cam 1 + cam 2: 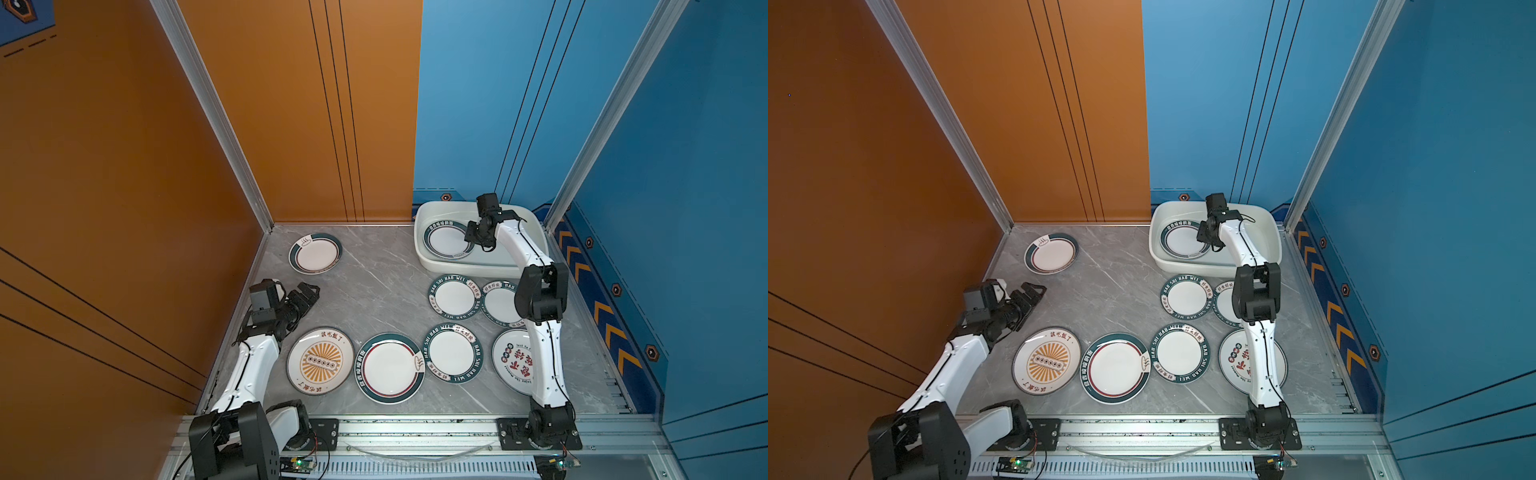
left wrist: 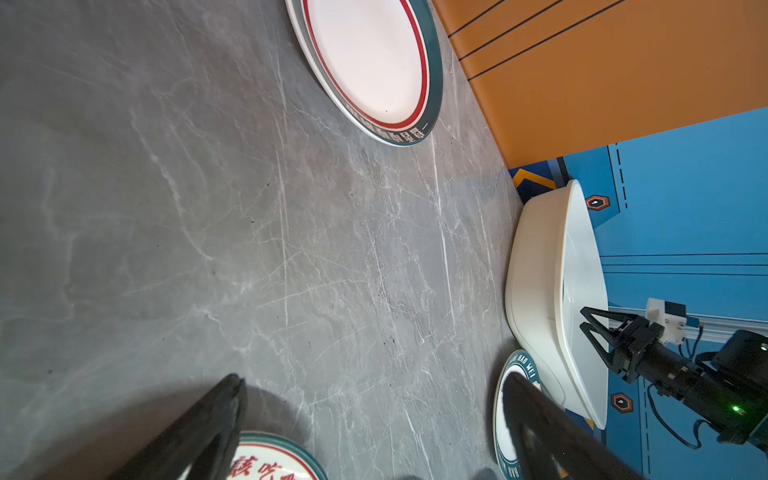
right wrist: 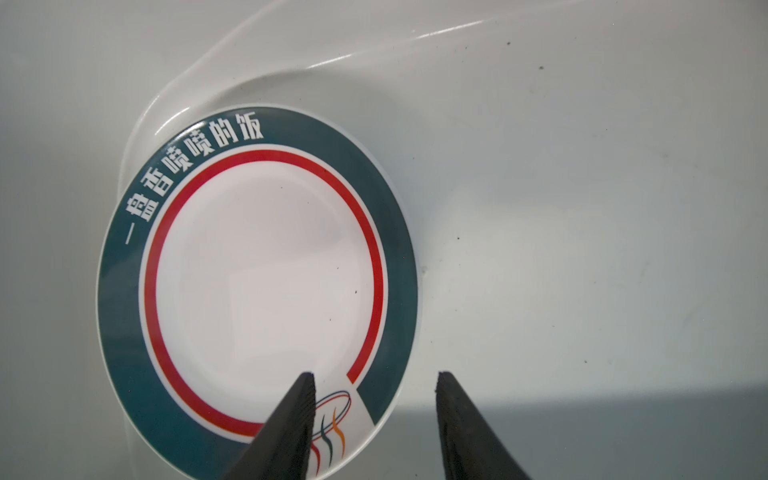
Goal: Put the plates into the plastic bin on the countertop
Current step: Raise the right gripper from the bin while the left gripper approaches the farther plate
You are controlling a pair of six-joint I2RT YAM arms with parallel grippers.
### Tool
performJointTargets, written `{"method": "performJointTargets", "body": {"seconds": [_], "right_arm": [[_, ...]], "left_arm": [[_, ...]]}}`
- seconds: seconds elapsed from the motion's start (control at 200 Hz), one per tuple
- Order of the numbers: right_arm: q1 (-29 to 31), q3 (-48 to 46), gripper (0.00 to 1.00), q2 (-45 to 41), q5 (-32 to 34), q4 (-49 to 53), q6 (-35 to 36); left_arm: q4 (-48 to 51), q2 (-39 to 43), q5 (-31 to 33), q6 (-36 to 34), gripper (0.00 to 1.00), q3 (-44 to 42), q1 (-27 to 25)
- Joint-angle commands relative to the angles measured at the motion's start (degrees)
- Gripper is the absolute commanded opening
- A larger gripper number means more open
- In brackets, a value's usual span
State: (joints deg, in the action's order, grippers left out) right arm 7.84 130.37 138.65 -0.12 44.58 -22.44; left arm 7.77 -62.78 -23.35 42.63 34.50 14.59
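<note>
The white plastic bin (image 1: 457, 268) (image 1: 1183, 266) stands at the back right of the grey countertop (image 1: 374, 291). One green-rimmed plate (image 1: 444, 243) (image 3: 266, 270) lies flat inside it. My right gripper (image 1: 471, 239) (image 3: 374, 376) hovers open over that plate's rim, gripping nothing. Several plates lie on the countertop: one at the back left (image 1: 315, 252), a sunburst one (image 1: 320, 360), a red-ringed one (image 1: 390, 368), lettered ones (image 1: 454, 296) and a red-character one (image 1: 515, 361) partly under the right arm. My left gripper (image 1: 307, 291) (image 2: 372, 378) is open above bare countertop.
The silver aluminium rail (image 1: 415, 428) with both arm bases runs along the front. An orange wall (image 1: 124, 208) closes the left side and a blue wall (image 1: 685, 249) the right. The right arm (image 1: 540, 299) reaches over the right-hand plates.
</note>
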Motion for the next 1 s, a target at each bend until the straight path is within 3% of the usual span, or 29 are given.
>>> {"method": "performJointTargets", "body": {"seconds": [0.0, 0.28, 0.656, 0.991], "right_arm": [[-0.5, 0.9, 0.5, -1.0, 1.2, 2.6, 0.8], [0.2, -2.3, 0.5, -7.0, 0.5, 0.7, 0.9], [2.5, -34.0, 0.5, -33.9, -0.6, -13.6, -1.1], [2.7, -50.1, 0.5, -44.7, -3.8, -20.3, -2.5]], "left_arm": [[2.5, 1.0, 0.7, -1.8, 0.98, 0.9, 0.8], [-3.8, -4.7, 1.9, 3.1, 0.98, -0.4, 4.1], [-14.2, -23.0, 4.6, 8.8, 0.96, 7.1, 4.8], [-15.6, -35.4, 6.7, 10.9, 0.89, 15.4, 4.2]]}}
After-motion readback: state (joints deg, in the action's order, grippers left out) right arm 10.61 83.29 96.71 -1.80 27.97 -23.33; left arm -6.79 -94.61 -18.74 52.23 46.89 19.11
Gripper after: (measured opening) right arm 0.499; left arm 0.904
